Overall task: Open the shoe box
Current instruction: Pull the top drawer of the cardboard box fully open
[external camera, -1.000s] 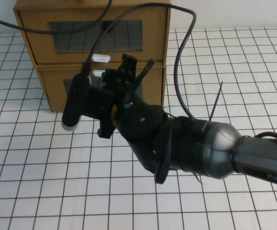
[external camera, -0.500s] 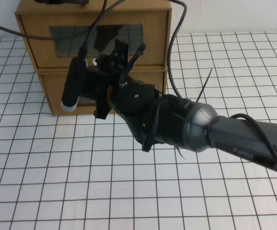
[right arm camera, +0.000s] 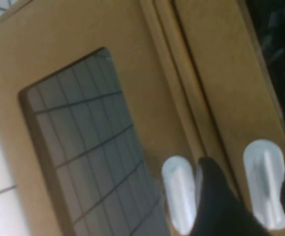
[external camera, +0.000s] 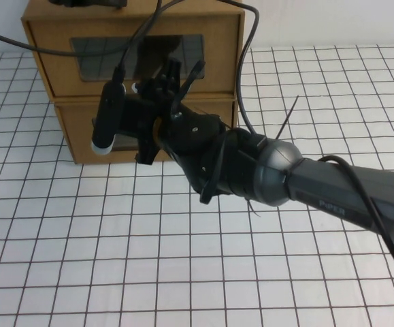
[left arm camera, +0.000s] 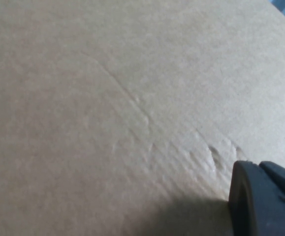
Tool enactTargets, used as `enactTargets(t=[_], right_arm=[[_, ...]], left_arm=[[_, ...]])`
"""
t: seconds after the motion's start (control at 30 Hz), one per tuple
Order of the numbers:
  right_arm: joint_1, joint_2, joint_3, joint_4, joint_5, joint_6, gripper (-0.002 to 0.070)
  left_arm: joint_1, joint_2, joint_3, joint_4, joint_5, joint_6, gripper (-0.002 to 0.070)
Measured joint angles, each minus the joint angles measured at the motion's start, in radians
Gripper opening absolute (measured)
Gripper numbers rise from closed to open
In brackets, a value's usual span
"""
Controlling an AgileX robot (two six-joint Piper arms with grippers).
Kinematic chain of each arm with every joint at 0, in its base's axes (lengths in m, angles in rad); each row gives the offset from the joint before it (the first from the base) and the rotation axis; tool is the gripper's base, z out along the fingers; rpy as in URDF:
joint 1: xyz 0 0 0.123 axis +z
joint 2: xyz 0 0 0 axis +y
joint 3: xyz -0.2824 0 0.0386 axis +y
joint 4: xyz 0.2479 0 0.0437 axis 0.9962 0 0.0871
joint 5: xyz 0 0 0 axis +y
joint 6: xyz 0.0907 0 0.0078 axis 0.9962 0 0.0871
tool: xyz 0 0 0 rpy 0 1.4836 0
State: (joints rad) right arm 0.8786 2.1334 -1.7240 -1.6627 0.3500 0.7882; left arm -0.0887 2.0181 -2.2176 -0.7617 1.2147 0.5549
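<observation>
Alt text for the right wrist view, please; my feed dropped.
The open right claw straddles one white handle on the brown shoe box front, not yet gripping it. A second white handle sits beside it, next to a dark window. The left claw is outside this view, close against plain cardboard.

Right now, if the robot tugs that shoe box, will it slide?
Probably light: the shoe box looks like thin cardboard, so a tug might drag it along. The left gripper, down on its top, likely steadies it. The white handle between the open jaws of the right gripper looks smooth, maybe slippery.
</observation>
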Motion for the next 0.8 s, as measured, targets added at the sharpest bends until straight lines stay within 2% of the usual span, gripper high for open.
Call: enactTargets(t=[0.43,0.63,0.8], right_arm=[[-0.02,0.037,-0.038,-0.011,-0.017,-0.004,0.0265],[-0.023,0.037,-0.04,-0.016,-0.014,-0.006,0.0203],[-0.023,0.037,-0.04,-0.018,0.012,-0.085,0.0155]], left_arm=[[0.0,0.0,0.0,0.0,0.003,-0.002,-0.0002],[0.0,0.0,0.0,0.0,0.005,0.0,-0.0002],[0.0,0.0,0.0,0.0,0.007,0.0,-0.0002]])
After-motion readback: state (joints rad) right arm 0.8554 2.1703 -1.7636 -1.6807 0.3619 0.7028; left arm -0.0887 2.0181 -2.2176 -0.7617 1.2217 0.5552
